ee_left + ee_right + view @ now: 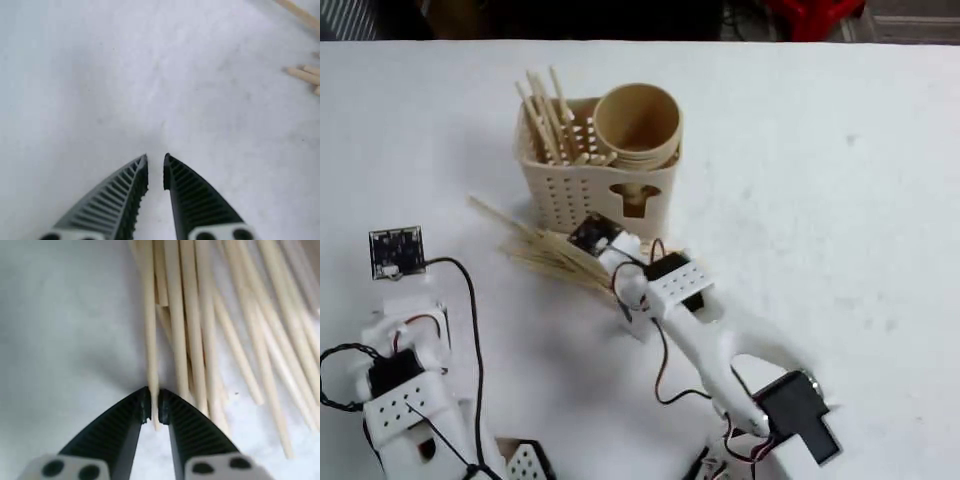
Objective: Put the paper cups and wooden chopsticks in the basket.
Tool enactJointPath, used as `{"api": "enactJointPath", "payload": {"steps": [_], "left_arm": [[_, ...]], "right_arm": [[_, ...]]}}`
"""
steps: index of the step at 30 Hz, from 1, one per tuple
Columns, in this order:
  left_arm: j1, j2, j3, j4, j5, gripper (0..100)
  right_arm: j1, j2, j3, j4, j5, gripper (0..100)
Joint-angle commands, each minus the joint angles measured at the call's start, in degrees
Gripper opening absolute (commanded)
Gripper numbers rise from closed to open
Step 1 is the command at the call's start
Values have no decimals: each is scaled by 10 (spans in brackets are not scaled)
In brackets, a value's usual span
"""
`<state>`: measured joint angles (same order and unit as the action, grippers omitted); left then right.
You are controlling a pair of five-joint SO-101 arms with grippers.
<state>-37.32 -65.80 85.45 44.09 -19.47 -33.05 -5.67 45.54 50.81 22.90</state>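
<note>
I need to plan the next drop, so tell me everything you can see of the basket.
The basket is a cream, plastic-looking tub with rows of small holes in its walls and a handle cut-out in the near side. It stands upright on the white table. Stacked paper cups sit in one end, rising above the rim; several standing chopsticks lean in the other. A pile of loose chopsticks lies on the table by its near wall; whether they touch it is unclear.
</note>
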Motion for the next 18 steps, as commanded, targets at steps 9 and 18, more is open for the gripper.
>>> {"api": "enactJointPath", "payload": {"steps": [9,18], "left_arm": [[7,-8,-3,-16,-4,76],[8,-8,-3,-16,-4,76]], "right_arm": [[0,-126,-52,109,6,176],[-32,-167,-64,71,6,176]]}}
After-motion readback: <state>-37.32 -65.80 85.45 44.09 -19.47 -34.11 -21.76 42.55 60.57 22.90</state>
